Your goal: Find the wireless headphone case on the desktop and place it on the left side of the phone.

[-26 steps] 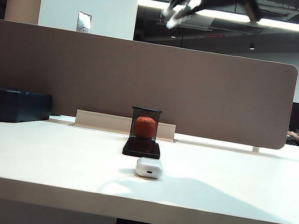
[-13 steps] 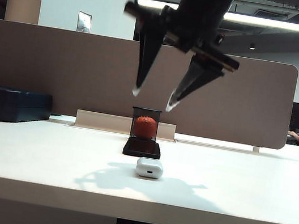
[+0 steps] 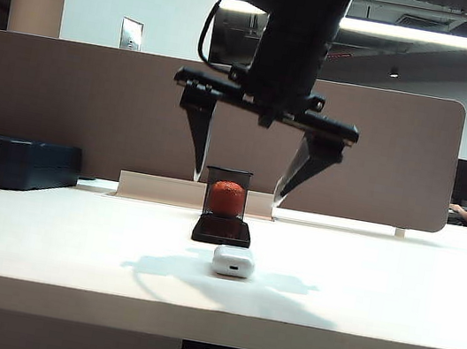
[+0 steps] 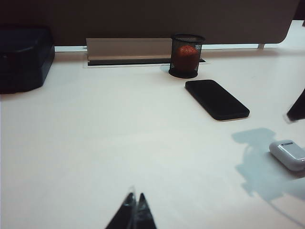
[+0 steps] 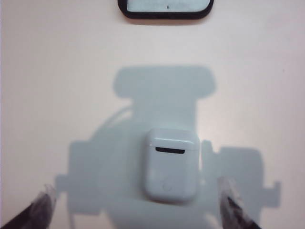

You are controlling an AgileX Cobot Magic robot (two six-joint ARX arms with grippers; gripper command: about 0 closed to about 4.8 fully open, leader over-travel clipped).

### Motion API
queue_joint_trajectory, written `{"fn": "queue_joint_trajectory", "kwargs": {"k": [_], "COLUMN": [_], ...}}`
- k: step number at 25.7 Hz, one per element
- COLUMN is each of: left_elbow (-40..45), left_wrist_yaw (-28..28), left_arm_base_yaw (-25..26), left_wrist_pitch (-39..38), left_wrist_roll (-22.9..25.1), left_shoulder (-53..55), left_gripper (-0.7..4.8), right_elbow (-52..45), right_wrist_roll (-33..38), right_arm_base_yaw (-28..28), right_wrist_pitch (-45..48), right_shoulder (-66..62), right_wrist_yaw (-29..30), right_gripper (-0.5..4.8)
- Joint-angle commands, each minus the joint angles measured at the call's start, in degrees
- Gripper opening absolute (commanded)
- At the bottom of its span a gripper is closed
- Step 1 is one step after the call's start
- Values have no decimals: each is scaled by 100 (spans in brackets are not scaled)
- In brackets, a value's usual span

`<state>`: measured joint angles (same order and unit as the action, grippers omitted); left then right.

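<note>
The wireless headphone case (image 3: 233, 261) is a small glossy white case lying on the desktop (image 3: 69, 246), just in front of the phone (image 3: 222, 231), a flat black slab. My right gripper (image 3: 238, 187) hangs open well above the case, fingers spread wide and pointing down. From the right wrist, the case (image 5: 170, 164) lies on the desk between the open right gripper (image 5: 137, 193) fingertips, with the phone (image 5: 165, 8) beyond it. My left gripper (image 4: 136, 199) is shut and empty over bare desk, far from the phone (image 4: 217, 99) and the case (image 4: 288, 153).
A black mesh cup with an orange-red ball (image 3: 226, 196) stands right behind the phone. A dark blue box (image 3: 12, 160) sits at the back left. A grey-brown partition (image 3: 380, 154) closes off the back of the desk.
My right gripper has come down from the top of the exterior view, turned level and spread its fingers wide above the case. The case and phone have not moved.
</note>
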<state>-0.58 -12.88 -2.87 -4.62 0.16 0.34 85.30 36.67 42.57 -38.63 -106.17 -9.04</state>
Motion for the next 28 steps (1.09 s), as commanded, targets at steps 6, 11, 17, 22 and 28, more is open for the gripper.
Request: {"fn": "queue_joint_trajectory", "kwargs": {"k": [6,11,17,22,28], "left_elbow": [-11,-11,-13,-35,-37], "left_wrist_yaw": [-46,-50,-979,-1488,-1545], "left_arm_base_yaw": [7,7,7,4,7], "left_wrist_pitch": [37,35,-94,-437,-437], "left_wrist_roll": [-20,-20,-20,-26,-20], "left_shoulder": [2,2,2,4,4], "left_gripper": [-5,-6,-6,-6,-6], "right_elbow": [13,11,11,11,11], "right_wrist_roll": [127,127,125,125,127], "right_arm_base_yaw": [52,48,42,35,37], "right_wrist_pitch": [-2,236,299,337,413], "right_shoulder": [-505,-702,-866,-894,-960], "right_wrist_yaw": [-271,-306,-308,-334,-428], "right_gripper": [479,479,479,479,479]}}
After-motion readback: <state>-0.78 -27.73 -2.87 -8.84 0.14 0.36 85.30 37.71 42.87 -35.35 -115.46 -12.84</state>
